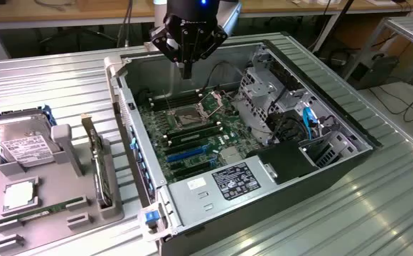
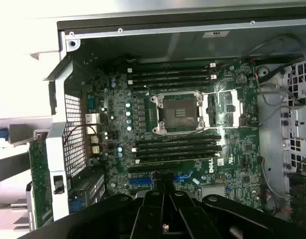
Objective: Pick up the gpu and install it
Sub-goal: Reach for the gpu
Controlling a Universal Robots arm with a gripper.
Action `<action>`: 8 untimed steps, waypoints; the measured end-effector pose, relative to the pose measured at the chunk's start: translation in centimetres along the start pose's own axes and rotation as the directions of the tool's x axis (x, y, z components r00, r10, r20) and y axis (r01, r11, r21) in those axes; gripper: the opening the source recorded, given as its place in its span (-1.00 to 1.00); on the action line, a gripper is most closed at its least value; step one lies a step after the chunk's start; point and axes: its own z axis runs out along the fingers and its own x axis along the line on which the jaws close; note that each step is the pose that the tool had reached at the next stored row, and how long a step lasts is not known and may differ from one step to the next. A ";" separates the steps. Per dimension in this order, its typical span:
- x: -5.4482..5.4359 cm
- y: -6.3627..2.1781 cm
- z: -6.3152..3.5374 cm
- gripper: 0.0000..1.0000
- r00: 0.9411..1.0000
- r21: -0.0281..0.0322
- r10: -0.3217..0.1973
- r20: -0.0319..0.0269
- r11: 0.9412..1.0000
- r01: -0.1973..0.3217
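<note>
1. My gripper [image 1: 186, 73] hangs above the open computer case [image 1: 320, 176], over the motherboard, near the row of memory slots. Its two fingers are pressed together and nothing is between them.
2. In the wrist view my gripper [image 2: 165, 191] is dark and pointed, and below it lies the motherboard [image 2: 193, 149] with the empty CPU socket [image 2: 179, 110] in its middle.
3. The gpu [image 1: 98, 165] is not in the case. It stands on its long edge in a slot of the gray holder tray [image 1: 57, 213], at the tray's edge that is closest to the case. I am well apart from it.
4. In the wrist view the gpu [image 2: 39, 184] appears as a green board just outside the case's perforated rear panel [image 2: 73, 134].
5. The tray lies on the ribbed metal table [image 1: 50, 80], beside the case on the exterior view's left.
6. On the same tray there is a hard drive [image 1: 25, 146] with a white label at the far corner, a square processor [image 1: 20, 194] nearer the middle, and a narrow RAM stick [image 1: 39, 212] along the near edge.
7. The blue expansion slots [image 1: 185, 154] on the motherboard [image 1: 192, 133] have no card in them.
</note>
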 end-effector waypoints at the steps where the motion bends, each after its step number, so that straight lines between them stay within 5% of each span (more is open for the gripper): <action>1: 0.0 0.00 0.00 -0.79 1.000 0.000 0.000 0.000 1.000 0.000; 8: 0.0 0.00 0.00 -0.79 1.000 0.000 0.000 0.000 1.000 0.000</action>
